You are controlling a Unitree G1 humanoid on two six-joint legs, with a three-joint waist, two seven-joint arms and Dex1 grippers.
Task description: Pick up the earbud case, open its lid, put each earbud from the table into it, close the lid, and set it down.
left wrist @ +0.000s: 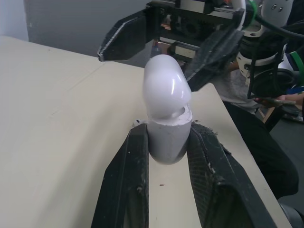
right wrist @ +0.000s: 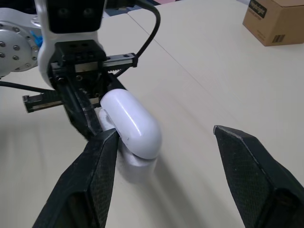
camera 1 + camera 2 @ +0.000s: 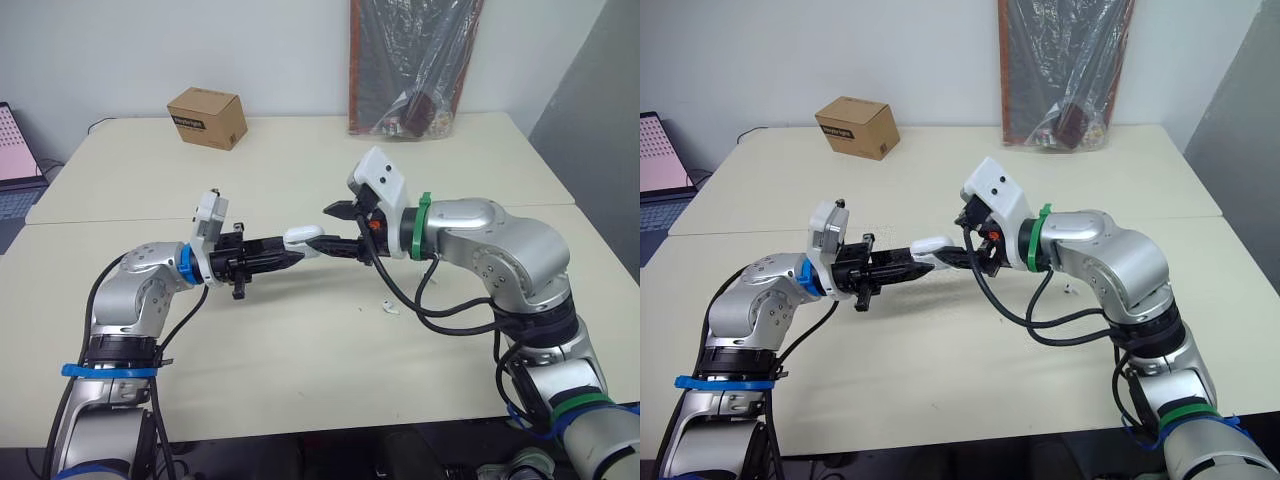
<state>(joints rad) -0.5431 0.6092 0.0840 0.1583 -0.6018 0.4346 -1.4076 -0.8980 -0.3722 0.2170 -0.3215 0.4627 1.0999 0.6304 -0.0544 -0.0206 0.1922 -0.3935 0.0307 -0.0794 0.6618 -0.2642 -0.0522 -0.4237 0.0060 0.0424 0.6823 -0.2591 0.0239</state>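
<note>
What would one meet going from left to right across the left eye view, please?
Laptop → cardboard box → left gripper → earbud case → right gripper → loose earbud.

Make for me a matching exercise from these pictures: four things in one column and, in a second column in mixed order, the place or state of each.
Things:
1. earbud case
2. right gripper
3. cardboard box
4. earbud

Places or states:
A. lies loose on the table, near the right arm
B. stands at the far left of the table
C. held above the table in the left gripper
D. open, close to the case

Pairs: 1-C, 2-D, 3-B, 4-A.
</note>
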